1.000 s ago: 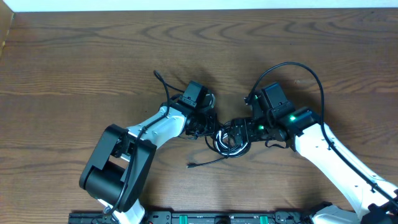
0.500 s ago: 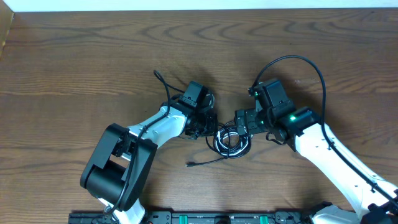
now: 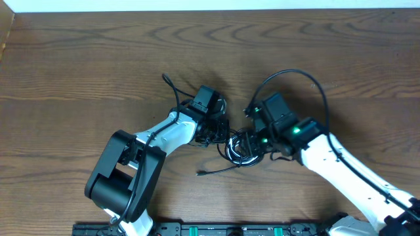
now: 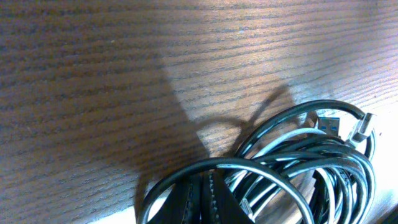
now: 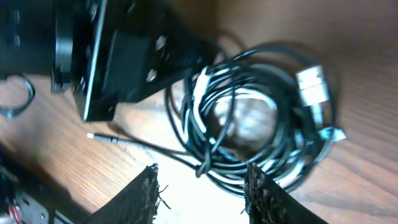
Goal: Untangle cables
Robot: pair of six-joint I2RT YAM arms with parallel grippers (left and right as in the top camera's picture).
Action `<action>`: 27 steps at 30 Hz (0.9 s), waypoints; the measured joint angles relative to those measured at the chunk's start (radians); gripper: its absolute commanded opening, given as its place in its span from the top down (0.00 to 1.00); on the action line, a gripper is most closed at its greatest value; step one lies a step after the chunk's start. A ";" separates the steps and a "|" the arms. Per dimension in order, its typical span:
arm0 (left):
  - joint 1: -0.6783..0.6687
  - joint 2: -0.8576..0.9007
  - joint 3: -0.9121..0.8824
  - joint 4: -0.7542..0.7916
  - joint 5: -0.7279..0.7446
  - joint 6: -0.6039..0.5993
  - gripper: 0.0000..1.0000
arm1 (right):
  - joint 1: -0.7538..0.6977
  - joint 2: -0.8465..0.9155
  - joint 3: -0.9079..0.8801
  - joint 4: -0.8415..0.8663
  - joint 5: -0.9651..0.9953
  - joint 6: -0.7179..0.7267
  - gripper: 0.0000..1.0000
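Observation:
The cables [image 3: 241, 149] lie as one coiled bundle of black cords with a white strand between my two arms. A loose tail [image 3: 218, 170] runs out to the front left. My left gripper [image 3: 220, 136] sits at the bundle's left edge. In the left wrist view the left gripper [image 4: 208, 190] is shut, and a black loop of the cables [image 4: 298, 168] arches right across its tips; a pinched strand does not show. My right gripper [image 3: 252, 139] hangs over the bundle's right side. It is open [image 5: 205, 196], its fingers [image 5: 146, 193] straddling the near rim of the coil [image 5: 249, 124].
A blue-tongued USB plug [image 4: 329, 123] and a silver plug [image 4: 362, 127] stick out of the coil. Thick black arm wires [image 3: 308, 75] [image 3: 169, 85] arc above the right wrist and behind the left arm. A black rail [image 3: 210, 229] runs along the table's front edge.
The right gripper has moved left over the bundle and its jaws have narrowed. The left gripper has closed at the bundle's edge and stayed in place.

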 measured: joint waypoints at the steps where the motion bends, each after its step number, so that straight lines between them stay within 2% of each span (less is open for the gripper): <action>1: 0.000 0.000 0.000 0.000 0.000 0.000 0.92 | 0.010 0.006 0.000 -0.002 0.001 -0.003 0.61; 10: 0.000 0.000 0.000 -0.001 -0.002 0.000 0.92 | 0.055 0.158 -0.004 0.018 0.019 -0.010 0.64; 12: 0.000 0.000 0.000 -0.001 -0.002 0.000 0.92 | 0.068 0.201 -0.005 0.024 0.019 -0.009 0.67; 20: 0.017 0.000 0.000 -0.013 -0.002 -0.002 0.92 | 0.089 0.285 0.003 0.085 0.008 0.041 0.99; 27: 0.013 0.000 0.000 -0.011 -0.001 -0.001 0.92 | 0.069 0.273 0.007 0.052 -0.018 0.035 0.99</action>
